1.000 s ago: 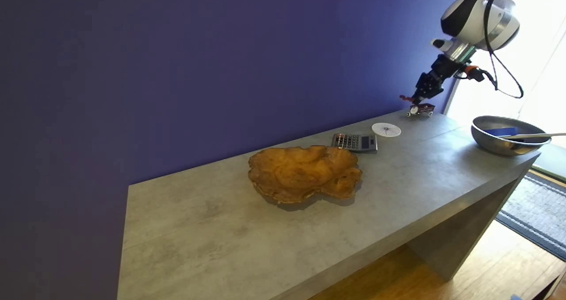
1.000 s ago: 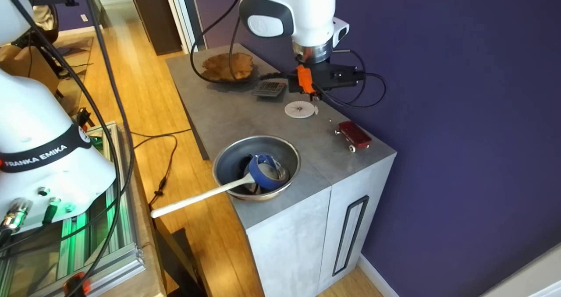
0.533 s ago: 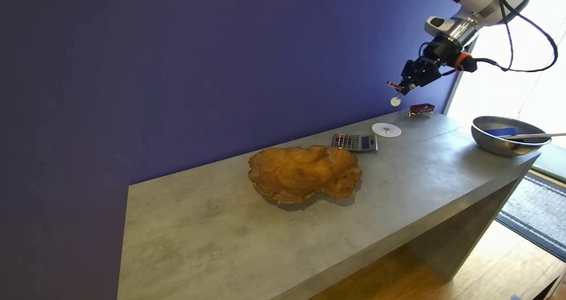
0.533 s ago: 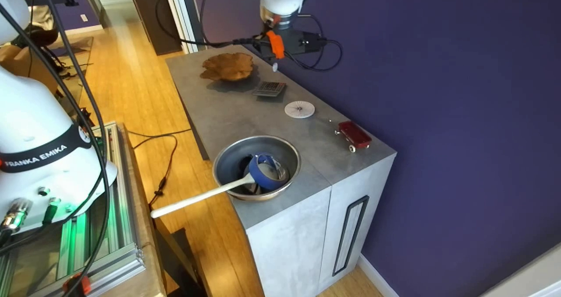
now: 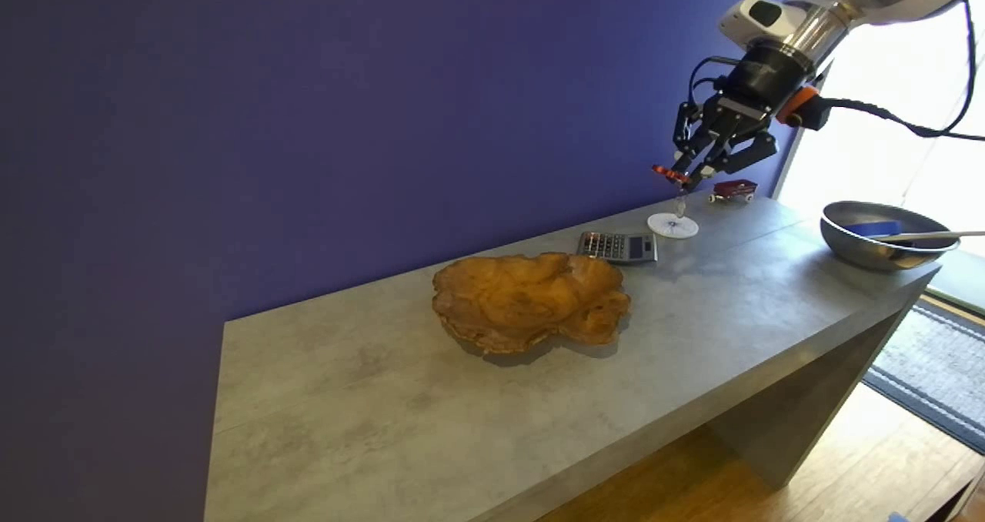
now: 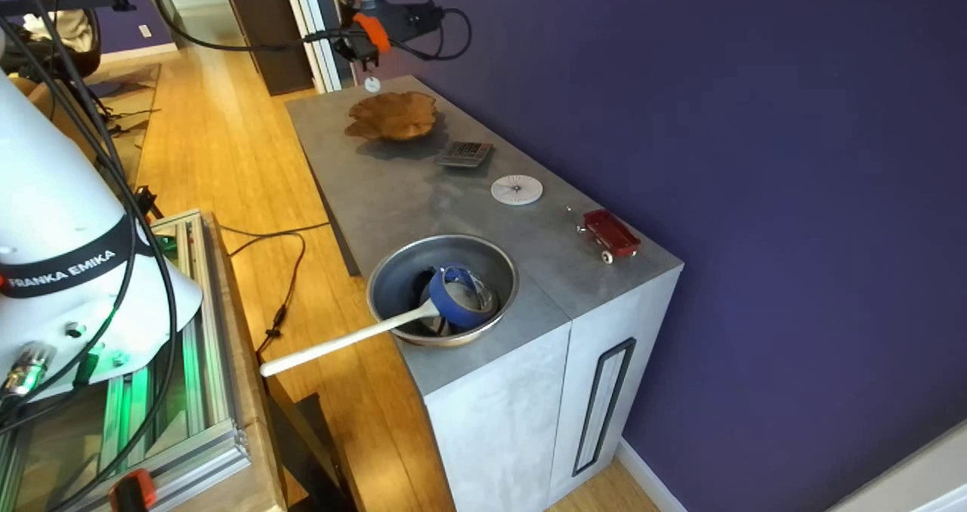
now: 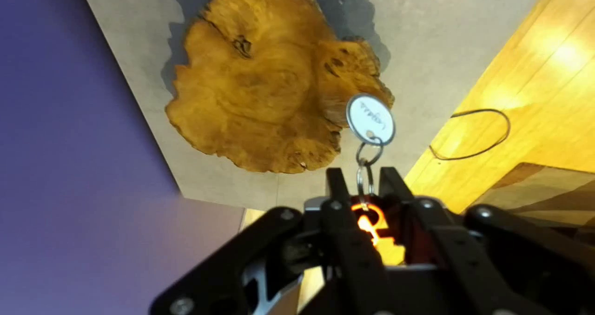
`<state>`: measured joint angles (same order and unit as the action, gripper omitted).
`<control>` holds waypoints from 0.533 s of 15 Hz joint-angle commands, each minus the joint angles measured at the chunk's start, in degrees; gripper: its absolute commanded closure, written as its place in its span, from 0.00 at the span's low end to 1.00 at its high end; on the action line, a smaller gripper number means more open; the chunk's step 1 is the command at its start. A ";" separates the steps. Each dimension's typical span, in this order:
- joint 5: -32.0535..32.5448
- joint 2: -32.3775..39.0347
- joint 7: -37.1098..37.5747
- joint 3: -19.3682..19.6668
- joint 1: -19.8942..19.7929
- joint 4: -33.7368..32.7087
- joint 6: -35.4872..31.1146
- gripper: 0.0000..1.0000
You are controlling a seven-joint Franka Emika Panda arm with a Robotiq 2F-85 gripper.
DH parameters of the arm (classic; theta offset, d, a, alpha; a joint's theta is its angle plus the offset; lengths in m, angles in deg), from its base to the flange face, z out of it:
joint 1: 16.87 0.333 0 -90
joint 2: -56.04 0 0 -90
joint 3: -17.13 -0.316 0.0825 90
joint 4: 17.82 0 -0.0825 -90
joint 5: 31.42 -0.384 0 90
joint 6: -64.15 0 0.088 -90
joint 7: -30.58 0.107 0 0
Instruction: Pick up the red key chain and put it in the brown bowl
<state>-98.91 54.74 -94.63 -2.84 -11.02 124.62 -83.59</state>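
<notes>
My gripper [image 5: 690, 171] is shut on the red key chain [image 5: 669, 173], which sticks out from between the fingers. In the wrist view, the key chain [image 7: 374, 218] glows orange-red between the fingers of the gripper [image 7: 361, 181]. A white round tag [image 7: 370, 120] hangs from it on metal rings; it also dangles in an exterior view [image 6: 372, 84]. The brown bowl [image 5: 531, 302] lies on the counter, wide and wavy-rimmed. It shows below the raised gripper in the wrist view [image 7: 260, 92]. In an exterior view the gripper [image 6: 369, 65] appears above the bowl's [image 6: 393, 115] far side.
A calculator [image 5: 618, 247] lies beside the bowl, then a white disc [image 5: 672, 225] and a small red wagon [image 6: 610, 232]. A grey metal bowl [image 6: 389, 266] holds blue tape and a long pale handle [image 6: 347, 338]. A purple wall [image 5: 385, 122] runs along the counter's back [image 5: 369, 399].
My gripper has carried the key chain along the counter, away from the wagon and disc and towards the brown bowl's end. The white tag swings below it. Objects on the counter have not moved.
</notes>
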 commanded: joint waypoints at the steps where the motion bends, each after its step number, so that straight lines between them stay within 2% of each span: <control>1: -1.91 -2.96 5.88 -4.47 11.00 3.42 -14.87 0.94; 2: -0.17 -1.34 3.58 -0.36 8.68 1.54 -8.06 0.77; 3: -0.54 -1.44 5.18 -3.69 9.56 1.96 -11.93 0.77; 4: -0.55 -1.46 6.50 -4.63 11.31 2.21 -14.06 0.77; 6: -0.55 -1.46 6.87 -4.99 11.79 2.48 -14.89 0.77; 7: -0.55 -1.46 6.83 -4.71 11.43 2.55 -14.89 0.94; 8: 1.25 0.29 13.28 -5.97 12.08 2.96 -20.61 0.94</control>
<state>-99.45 53.38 -87.85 -7.36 0.22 127.18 -98.46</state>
